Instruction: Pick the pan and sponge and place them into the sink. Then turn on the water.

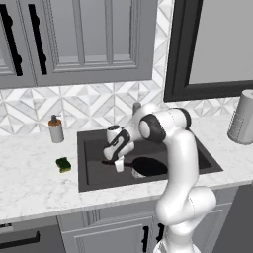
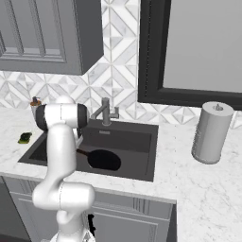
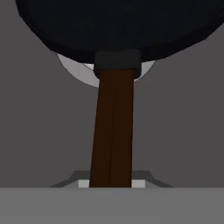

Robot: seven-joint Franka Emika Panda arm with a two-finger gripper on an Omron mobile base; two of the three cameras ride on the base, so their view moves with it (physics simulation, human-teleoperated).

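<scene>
Fingers: I have the gripper down inside the sink, its fingers closed tight on the pan's handle around its middle.
Handle: in my hand view the reddish-brown handle runs straight up from between the fingers to the black pan body.
Pan: the pan sits low in the sink, over the basin's right half; I cannot tell whether it rests on the floor or hangs just above it.
Drain: I see the silver drain partly hidden under the pan's rim.
Sponge: the sponge lies on the counter, left of the sink and apart from its edge.
Soap bottle: the soap bottle stands behind the sponge, near the wall.
Faucet: the faucet stands at the back edge of the sink.
Paper towel roll: the paper towel roll stands upright on the counter, right of the sink.
</scene>
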